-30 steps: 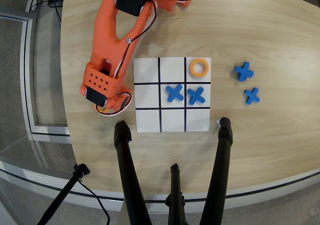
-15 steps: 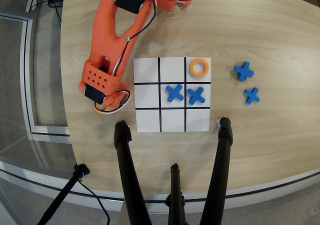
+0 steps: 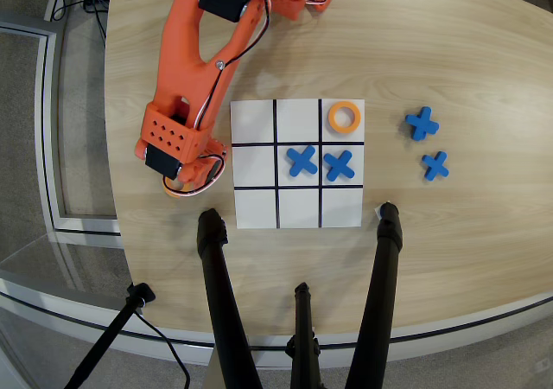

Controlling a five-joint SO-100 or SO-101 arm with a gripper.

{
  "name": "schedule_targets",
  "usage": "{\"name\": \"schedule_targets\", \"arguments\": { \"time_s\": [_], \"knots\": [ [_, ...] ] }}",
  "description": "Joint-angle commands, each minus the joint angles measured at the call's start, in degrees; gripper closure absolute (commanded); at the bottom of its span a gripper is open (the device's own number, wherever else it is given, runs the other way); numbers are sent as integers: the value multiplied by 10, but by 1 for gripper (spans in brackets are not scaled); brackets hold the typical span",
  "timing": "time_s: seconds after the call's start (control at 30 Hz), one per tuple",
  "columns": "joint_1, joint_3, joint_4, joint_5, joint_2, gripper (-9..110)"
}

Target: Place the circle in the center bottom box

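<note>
We are at the pick-up — our hand (image 3: 186, 180) sits over a ring (image 3: 175, 189) left of the board; its grip we cannot tell. Next, we judge: lift and carry it to the box (image 3: 299, 207) — bottom centre.

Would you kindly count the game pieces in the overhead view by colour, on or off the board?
Blue X pieces: 4, two on the board at and, two on the table at and
Orange rings: 2, one in a corner cell, one partly hidden under the tool
Total: 6
</note>
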Motion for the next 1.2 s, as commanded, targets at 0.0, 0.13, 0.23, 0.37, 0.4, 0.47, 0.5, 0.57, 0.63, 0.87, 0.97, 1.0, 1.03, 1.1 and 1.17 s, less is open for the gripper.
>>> {"name": "schedule_targets", "arguments": {
  "time_s": [0.0,0.13,0.23,0.37,0.4,0.47,0.5,0.57,0.63,0.87,0.97,1.0,1.03,1.1,1.17],
  "knots": [
    [11,17,17,-13,4,91],
    [25,17,33,-35,10,91],
    [36,21,42,-54,16,91],
    [57,40,43,-86,31,91],
    [62,46,43,-95,34,91],
    [73,56,43,-113,44,91],
    [79,62,43,-124,49,91],
    [96,68,51,-151,58,91],
    [116,76,51,-181,69,91],
    [190,88,34,-294,84,91],
    [208,92,19,-322,85,91],
    [212,93,13,-326,86,91],
    [214,93,11,-333,90,91],
    [214,91,10,-339,94,91],
    [213,90,9,-339,95,91]
  ]
}}
